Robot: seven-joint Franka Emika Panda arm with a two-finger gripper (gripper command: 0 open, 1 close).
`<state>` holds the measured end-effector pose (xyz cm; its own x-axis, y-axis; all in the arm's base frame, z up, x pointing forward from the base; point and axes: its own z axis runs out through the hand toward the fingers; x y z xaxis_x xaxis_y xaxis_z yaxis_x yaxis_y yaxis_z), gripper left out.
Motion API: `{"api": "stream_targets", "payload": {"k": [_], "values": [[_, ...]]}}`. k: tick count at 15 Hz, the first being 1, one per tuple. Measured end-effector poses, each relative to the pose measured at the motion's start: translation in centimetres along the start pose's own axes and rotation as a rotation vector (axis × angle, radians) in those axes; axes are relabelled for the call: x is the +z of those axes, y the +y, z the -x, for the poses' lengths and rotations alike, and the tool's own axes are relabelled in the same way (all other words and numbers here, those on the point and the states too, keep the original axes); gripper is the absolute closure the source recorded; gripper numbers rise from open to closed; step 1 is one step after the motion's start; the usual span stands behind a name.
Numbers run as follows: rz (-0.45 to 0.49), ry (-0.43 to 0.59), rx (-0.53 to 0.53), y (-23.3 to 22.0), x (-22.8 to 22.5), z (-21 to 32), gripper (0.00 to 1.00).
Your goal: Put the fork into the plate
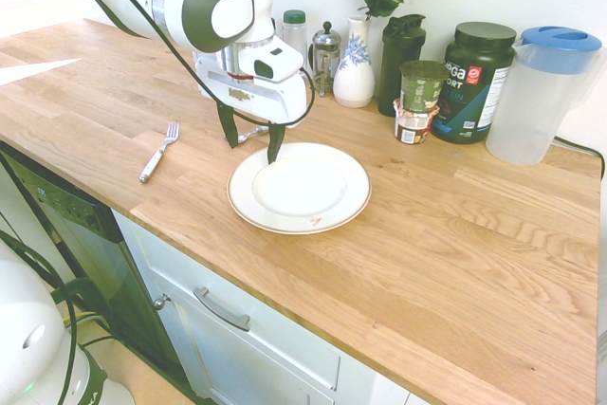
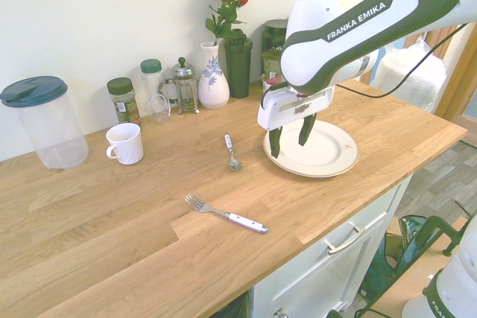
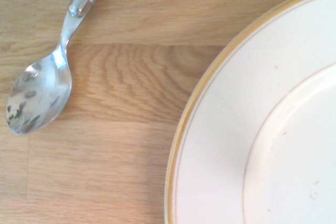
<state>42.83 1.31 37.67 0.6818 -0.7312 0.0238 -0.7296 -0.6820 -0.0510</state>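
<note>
On wooden counter, going left to right in the first ext. view: fork lies flat w/ tines pointing toward the wall, well left of everything else, nothing touching it. Next, gripper hangs straight down from the white arm, dark fingers spread wide apart, nothing between them; one finger is over bare wood, the other over the plate's left rim. Behind the fingers a bit of spoon shows. Plate sits right of that, near counter front edge, bare, small reddish mark on its near rim. Along the wall: clear jar w/ green lid, small glass press, white vase w/ red rose, dark bottle, green-lid jar stacked on small tub, big dark supplement tub, clear pitcher w/ blue lid at far right.

Second ext. view, opposite side: pitcher at left, white mug, then fork nearer the front edge, white-ended handle pointing right, well apart from plate. Spoon lies between mug & plate.

Wrist view: spoon bowl beside plate rim, not touching; thin gold line round rim.
</note>
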Motion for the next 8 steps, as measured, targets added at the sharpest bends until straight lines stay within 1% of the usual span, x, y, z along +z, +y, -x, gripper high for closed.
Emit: {"api": "stream_targets", "payload": {"k": [2, 5, 6, 8], "values": [[-0.004, -0.002, -0.003, -0.1, 0.0, 0.0, 0.0], [-0.037, 0.02, -0.04, -1.1, -1.8, 1.3, 0.0], [-0.044, 0.035, -0.064, -1.6, -2.7, 2.3, 0.0], [-0.028, 0.083, -0.116, -2.9, -3.6, 5.6, 0.0]]}}
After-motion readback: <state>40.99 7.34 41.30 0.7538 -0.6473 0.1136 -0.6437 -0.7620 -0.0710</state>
